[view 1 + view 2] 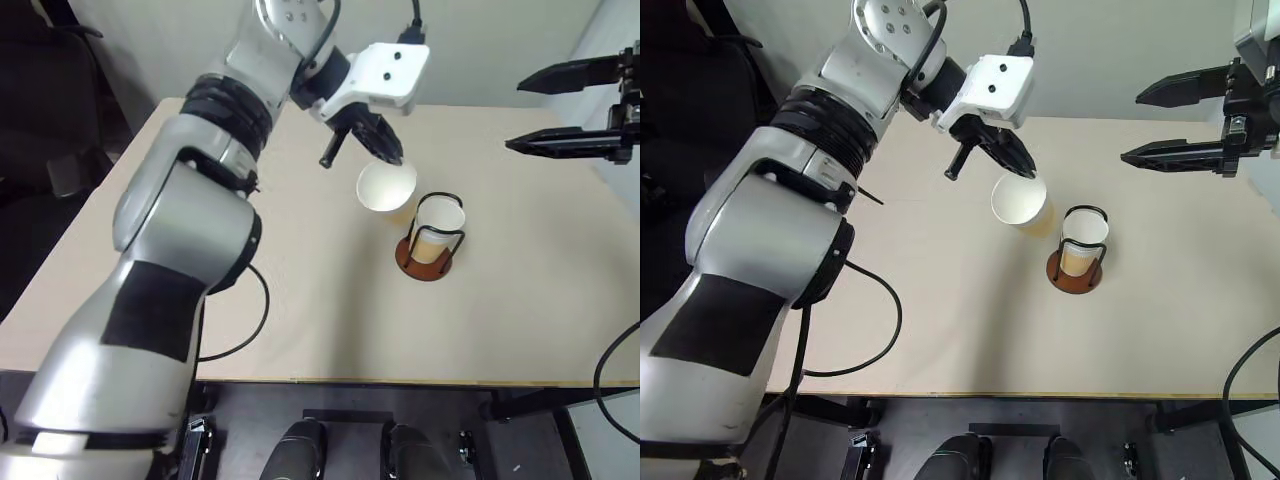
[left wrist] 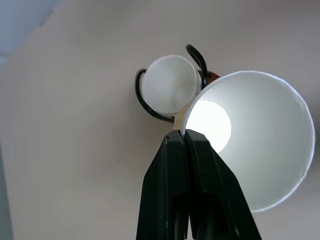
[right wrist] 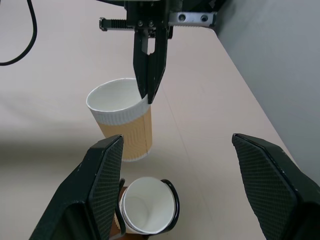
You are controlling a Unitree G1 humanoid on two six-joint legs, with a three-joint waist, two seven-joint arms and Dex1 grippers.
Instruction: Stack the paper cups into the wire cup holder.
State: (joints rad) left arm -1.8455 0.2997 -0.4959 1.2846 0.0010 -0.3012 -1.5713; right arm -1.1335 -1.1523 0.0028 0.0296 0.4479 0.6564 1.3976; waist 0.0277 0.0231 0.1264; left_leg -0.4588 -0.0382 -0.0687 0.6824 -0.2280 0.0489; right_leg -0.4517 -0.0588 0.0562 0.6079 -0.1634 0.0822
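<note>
My left gripper (image 1: 385, 152) is shut on the rim of a paper cup (image 1: 387, 187), one finger inside and one outside. That cup hangs tilted above the table, just left of the wire cup holder (image 1: 415, 264). The holder stands on its reddish-brown base with another paper cup (image 1: 439, 222) upright inside its black loops. In the left wrist view the held cup (image 2: 250, 140) sits beside the holder's cup (image 2: 169, 84). My right gripper (image 1: 572, 105) hovers open at the far right, above the table, with nothing between its fingers (image 3: 102, 185).
The beige table (image 1: 300, 300) stretches around the holder with bare room on all sides. A black cable (image 1: 255, 315) loops over the front left part. The table's front edge (image 1: 420, 381) runs well in front of the holder.
</note>
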